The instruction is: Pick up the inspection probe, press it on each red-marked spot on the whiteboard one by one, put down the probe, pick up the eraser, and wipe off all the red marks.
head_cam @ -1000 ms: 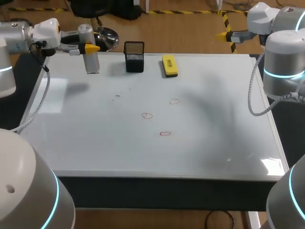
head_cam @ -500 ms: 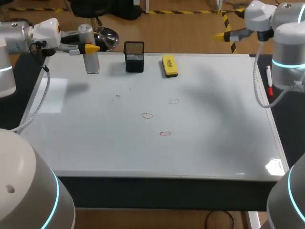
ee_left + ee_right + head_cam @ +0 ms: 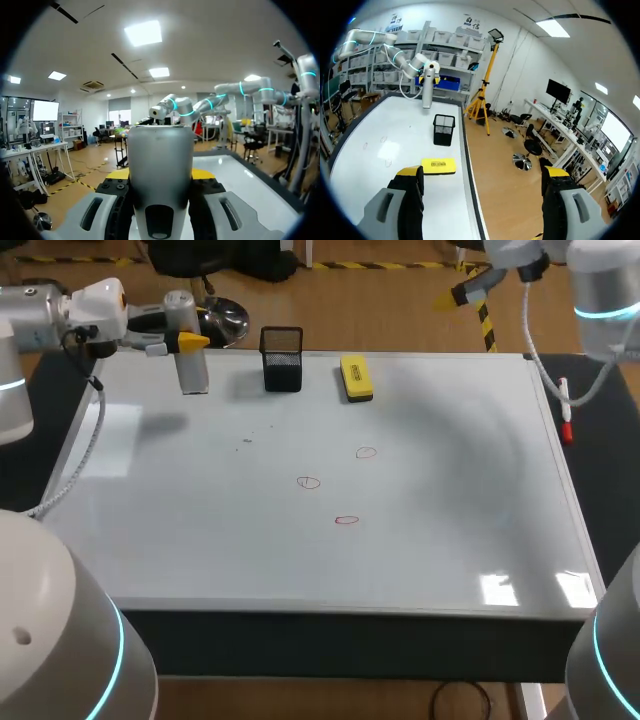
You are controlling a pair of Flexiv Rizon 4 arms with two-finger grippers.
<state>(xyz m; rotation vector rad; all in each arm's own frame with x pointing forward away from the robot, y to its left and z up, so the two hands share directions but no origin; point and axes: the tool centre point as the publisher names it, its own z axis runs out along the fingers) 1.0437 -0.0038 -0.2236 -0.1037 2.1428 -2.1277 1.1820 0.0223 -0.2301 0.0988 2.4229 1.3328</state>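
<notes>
Big and white, the whiteboard (image 3: 430,540) covers the table top. Three small red marks (image 3: 308,482) sit close together near its middle. They are little rings, and none is wiped off.

At the far left corner, the left gripper (image 3: 188,341) holds the probe (image 3: 192,375). The probe is a silver tube and it stands straight up. The yellow fingers (image 3: 202,173) press on it from both sides. Its bottom end hangs clear above the board.

Along the far edge stands a black mesh cup (image 3: 281,358). The yellow eraser (image 3: 355,377) lies flat just beside the cup, on the side away from the probe. Nothing touches the eraser.

The right gripper (image 3: 482,172) is up in the air past the far right corner of the board. Its fingers (image 3: 410,171) are spread wide, with nothing between them. A red pen (image 3: 565,415) lies off the board, along its right edge.
</notes>
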